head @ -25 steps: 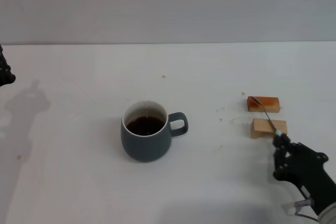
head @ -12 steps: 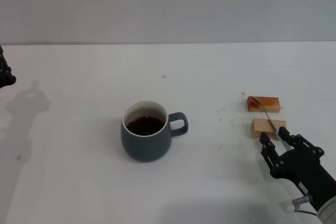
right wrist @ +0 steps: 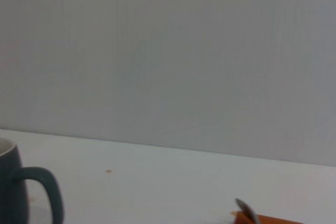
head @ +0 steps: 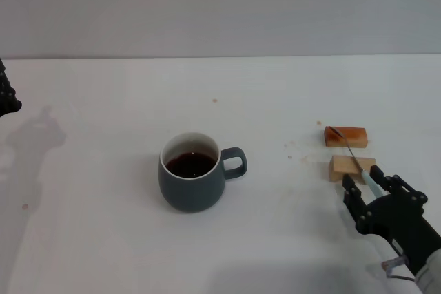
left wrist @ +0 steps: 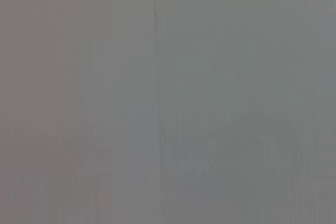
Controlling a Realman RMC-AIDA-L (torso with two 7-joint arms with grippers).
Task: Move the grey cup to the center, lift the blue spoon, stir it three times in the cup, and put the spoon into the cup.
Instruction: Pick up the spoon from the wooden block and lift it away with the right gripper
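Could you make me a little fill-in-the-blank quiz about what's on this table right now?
The grey cup holds dark ____ liquid.
The blue spoon rests across two wooden ____.
The right gripper has its fingers ____ around the spoon's handle.
The cup's handle points toward the robot's ____ side.

Missing words: brown; blocks; open; right
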